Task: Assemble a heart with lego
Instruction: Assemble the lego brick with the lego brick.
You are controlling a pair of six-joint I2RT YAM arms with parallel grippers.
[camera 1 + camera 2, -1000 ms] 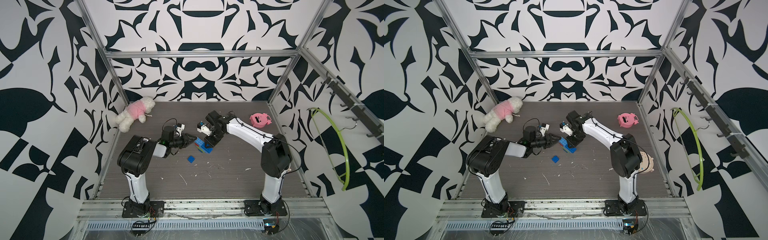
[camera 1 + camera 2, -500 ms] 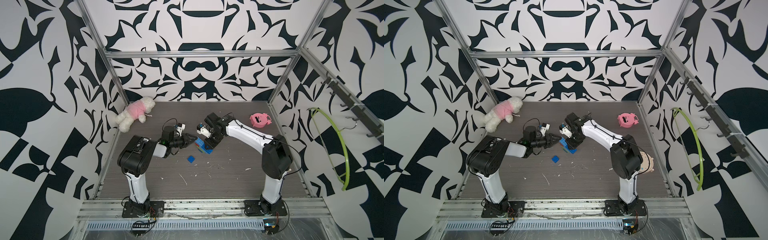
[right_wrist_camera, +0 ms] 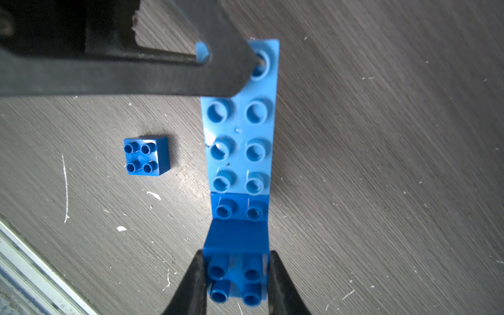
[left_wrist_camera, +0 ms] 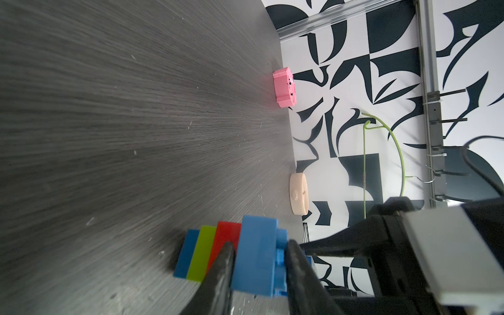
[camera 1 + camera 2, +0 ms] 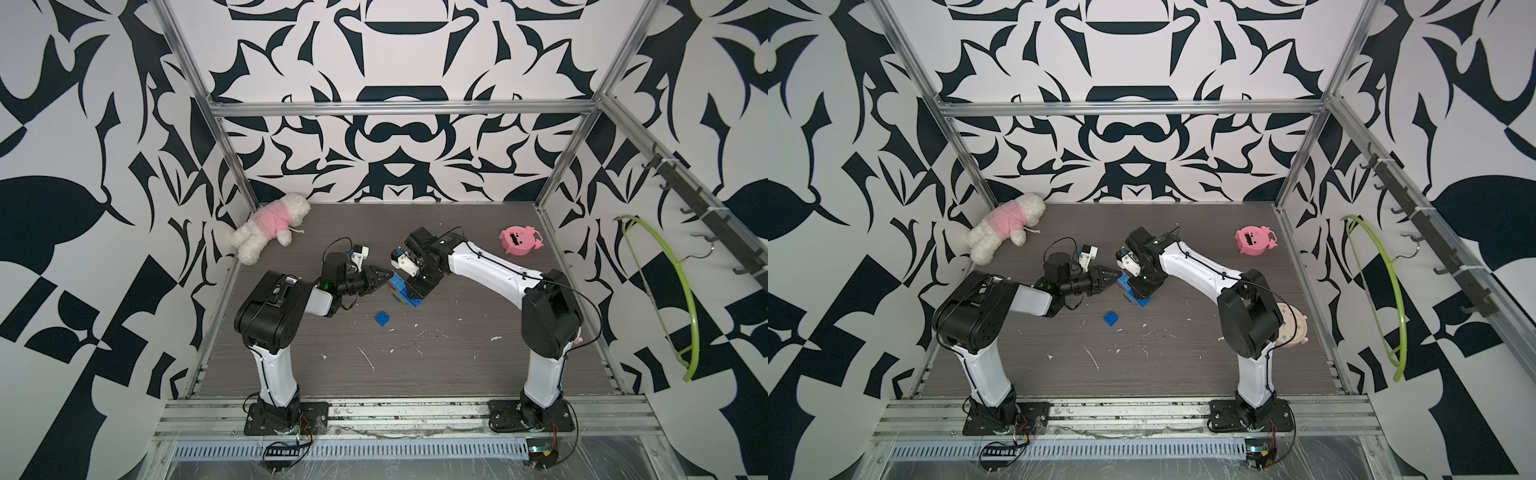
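Here heart (image 3: 240, 141) pinched between fingers (image 3: 188, 289): left gripper (image 4: 259, 275), right gripper (image 3: 237, 283).

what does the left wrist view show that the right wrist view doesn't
Only the left wrist view: the red brick and lime green brick inside the heart, the pink toy, a beige round object and a green hanger. Only the right wrist view: a loose blue 2x2 brick and the right gripper clamped on the heart's dark blue end. Both: the heart on the table, gripped by the left gripper.
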